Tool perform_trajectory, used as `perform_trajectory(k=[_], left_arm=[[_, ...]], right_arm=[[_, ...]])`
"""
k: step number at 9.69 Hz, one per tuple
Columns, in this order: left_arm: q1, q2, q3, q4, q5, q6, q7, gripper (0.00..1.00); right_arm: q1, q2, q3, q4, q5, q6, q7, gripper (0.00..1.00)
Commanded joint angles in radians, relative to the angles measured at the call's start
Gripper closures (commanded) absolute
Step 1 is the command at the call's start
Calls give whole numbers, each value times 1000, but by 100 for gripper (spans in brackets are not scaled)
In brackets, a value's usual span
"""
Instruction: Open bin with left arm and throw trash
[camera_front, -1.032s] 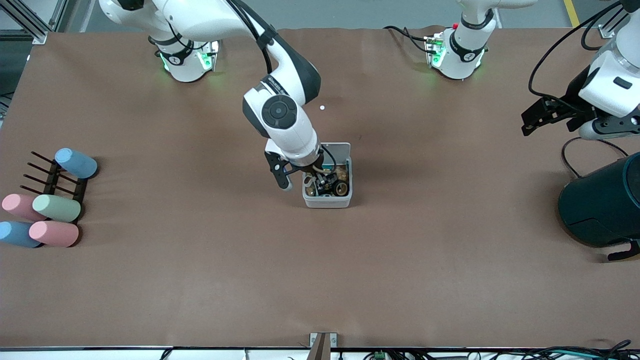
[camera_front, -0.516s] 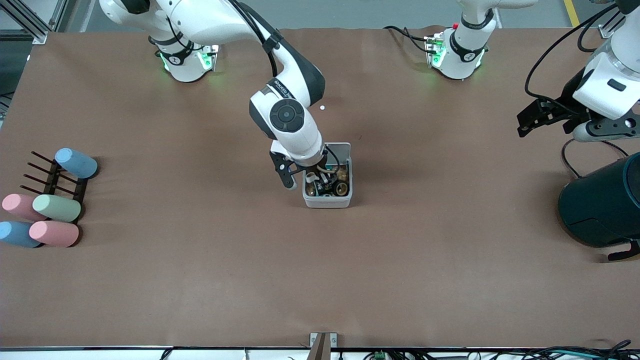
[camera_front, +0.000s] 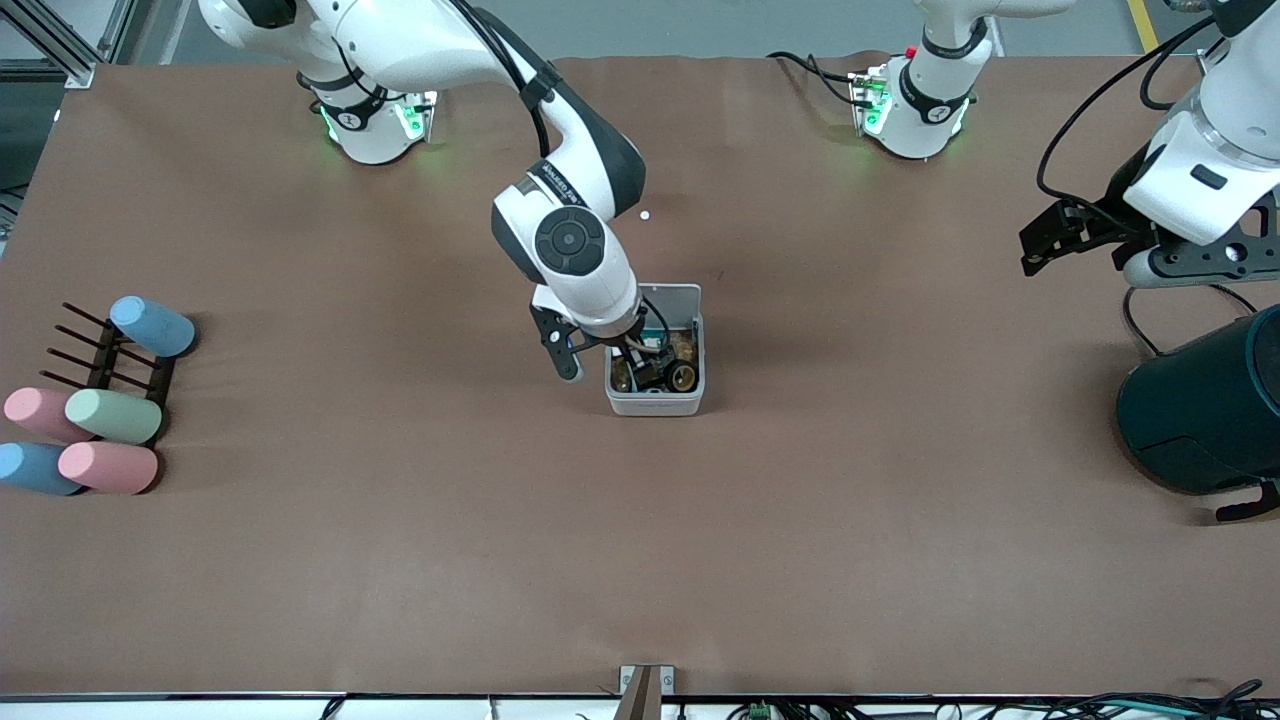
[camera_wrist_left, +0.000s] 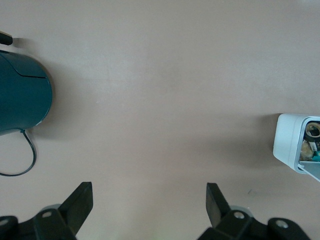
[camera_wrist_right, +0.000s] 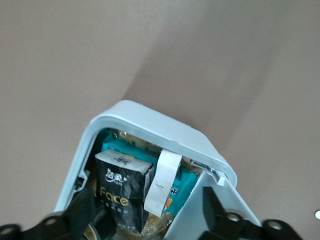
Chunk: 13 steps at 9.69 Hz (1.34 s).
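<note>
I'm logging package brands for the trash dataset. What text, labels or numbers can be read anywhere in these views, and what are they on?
"Face": gold letters on the black packet lying in the open bin, in the right wrist view.
White characters above that word on the same packet: too blurred to read.
Black lettering on the right arm's white link above the bin, front view: too small to read.
Teal wrapper in the bin: no readable print.
Nothing else carries text.

- Two robot arms stood at the desk (camera_front: 400, 560).
- One bin (camera_front: 655, 404).
- One dark teal drum (camera_front: 1205, 420).
- Five pastel cylinders (camera_front: 112, 416): two pink, two blue, one green.
- One dark rack (camera_front: 100, 357).
</note>
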Motion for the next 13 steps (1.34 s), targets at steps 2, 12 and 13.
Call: perform_trajectory(k=[2, 12, 13], left_arm=[[17, 24, -1, 34, -10, -22, 10, 0], [24, 57, 10, 54, 3, -22, 64, 0], [24, 58, 10, 54, 1, -22, 64, 0]], right_arm=[[-141, -95, 8, 10, 15, -93, -19, 0], [-739, -429, -7, -17, -132, -733, -1313, 0], [-772, -520, -7, -29, -129, -819, -1477, 0]])
